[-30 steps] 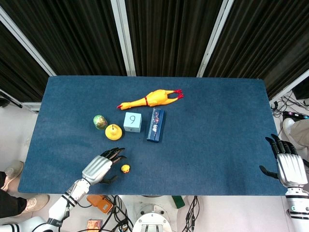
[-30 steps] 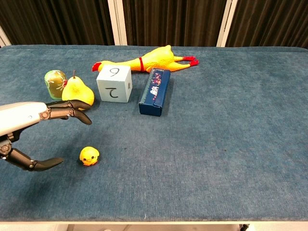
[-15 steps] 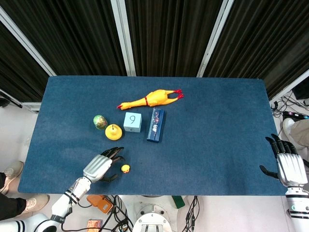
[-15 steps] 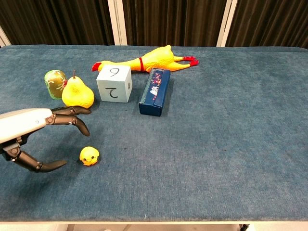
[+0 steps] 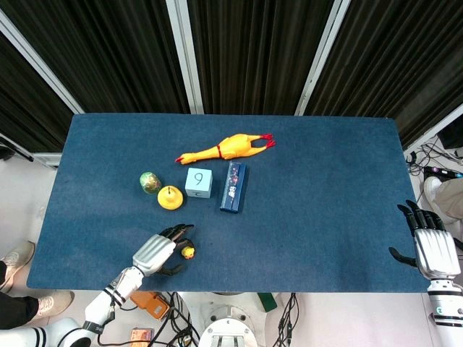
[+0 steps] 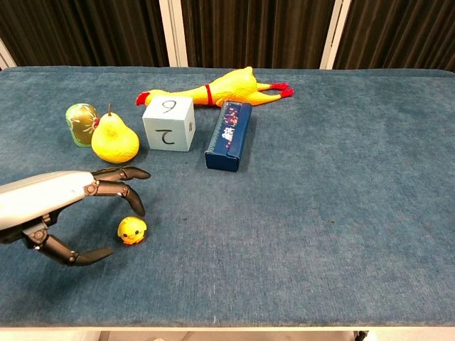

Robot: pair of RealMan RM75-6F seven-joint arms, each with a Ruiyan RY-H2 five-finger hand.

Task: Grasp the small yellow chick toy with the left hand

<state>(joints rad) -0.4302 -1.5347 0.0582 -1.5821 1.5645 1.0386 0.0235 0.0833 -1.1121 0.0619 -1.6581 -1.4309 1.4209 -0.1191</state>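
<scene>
Your left hand has its fingers apart around the chick toy at lower left; close unevenly and it may squirt out across the table.

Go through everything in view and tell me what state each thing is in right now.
small yellow chick toy: upright on the table, not held
left hand: open, fingers curved around the chick toy
right hand: open, holding nothing, at the table's near right corner
rubber chicken: lying on its side
pear: upright
number cube: resting flat
blue box: lying flat
green egg toy: upright
</scene>
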